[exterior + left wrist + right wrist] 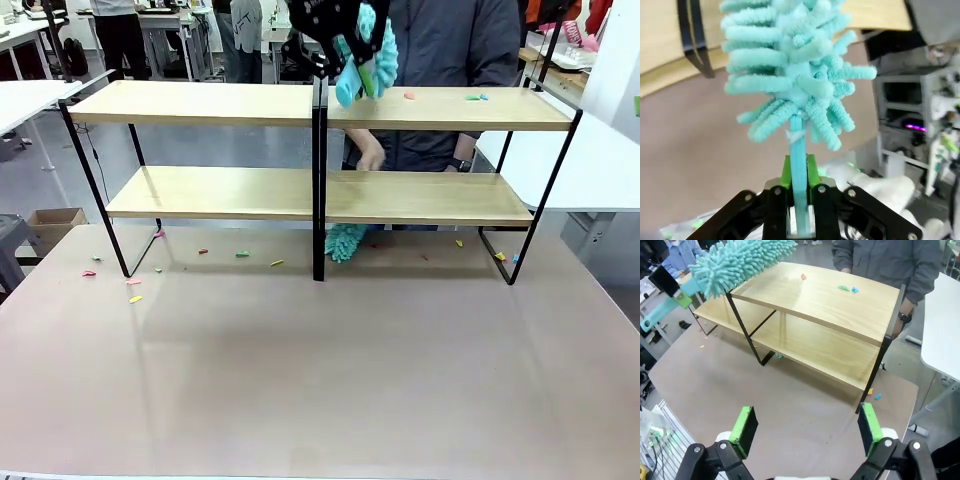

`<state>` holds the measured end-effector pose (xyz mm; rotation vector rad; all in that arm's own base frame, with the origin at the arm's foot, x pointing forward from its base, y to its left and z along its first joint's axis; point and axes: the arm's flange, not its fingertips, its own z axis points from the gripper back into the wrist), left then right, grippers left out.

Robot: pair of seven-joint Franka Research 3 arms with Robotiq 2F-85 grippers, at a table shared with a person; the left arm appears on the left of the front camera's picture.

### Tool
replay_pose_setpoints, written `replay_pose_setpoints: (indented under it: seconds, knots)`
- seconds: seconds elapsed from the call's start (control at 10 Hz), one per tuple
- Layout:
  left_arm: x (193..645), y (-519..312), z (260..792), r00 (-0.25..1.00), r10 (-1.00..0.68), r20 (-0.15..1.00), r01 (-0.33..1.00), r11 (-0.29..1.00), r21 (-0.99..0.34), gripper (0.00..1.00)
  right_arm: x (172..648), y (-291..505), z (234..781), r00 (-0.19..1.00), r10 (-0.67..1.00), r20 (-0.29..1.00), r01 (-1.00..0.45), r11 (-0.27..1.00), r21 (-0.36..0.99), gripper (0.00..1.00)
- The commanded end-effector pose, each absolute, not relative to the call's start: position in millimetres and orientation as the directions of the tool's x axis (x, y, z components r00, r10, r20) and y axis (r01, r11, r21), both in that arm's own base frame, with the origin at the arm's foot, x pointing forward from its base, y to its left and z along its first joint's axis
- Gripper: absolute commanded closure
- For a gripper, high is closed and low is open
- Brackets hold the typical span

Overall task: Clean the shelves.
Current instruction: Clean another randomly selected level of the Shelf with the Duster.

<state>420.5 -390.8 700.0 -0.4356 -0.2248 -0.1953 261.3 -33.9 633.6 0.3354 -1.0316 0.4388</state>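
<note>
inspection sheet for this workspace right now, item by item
surface: brownish table, colored scraps scattered near the rack's feet
job's things: shelves upright on the table; teal duster at the top tier's middle, contact unclear
clutter: red and teal scraps on the top right board; teal fluffy piece under the lower board
grippers: left gripper shut on the duster's handle; right gripper open, empty, above the table
cables: thin black one hanging behind the rack's left leg; wires at the lower left of the right wrist view
surroundings: person in a grey jacket behind the shelves, a hand between the tiers; white tables on both sides; cardboard box on the floor
</note>
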Motion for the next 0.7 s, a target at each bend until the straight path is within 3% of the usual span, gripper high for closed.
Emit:
replay_pose_setpoints:
  seconds: [0.0,0.6]
  knots:
    - [422,-423,712,0.961,-0.158,0.226,0.229,0.915,-0.331,0.88,262,-34,633,0.438,0.189,0.879,-0.502,0.862,0.065,0.00]
    - [431,-460,698,0.966,-0.220,0.132,0.248,0.934,-0.255,0.88,262,-34,633,0.438,0.189,0.879,-0.502,0.862,0.065,0.00]
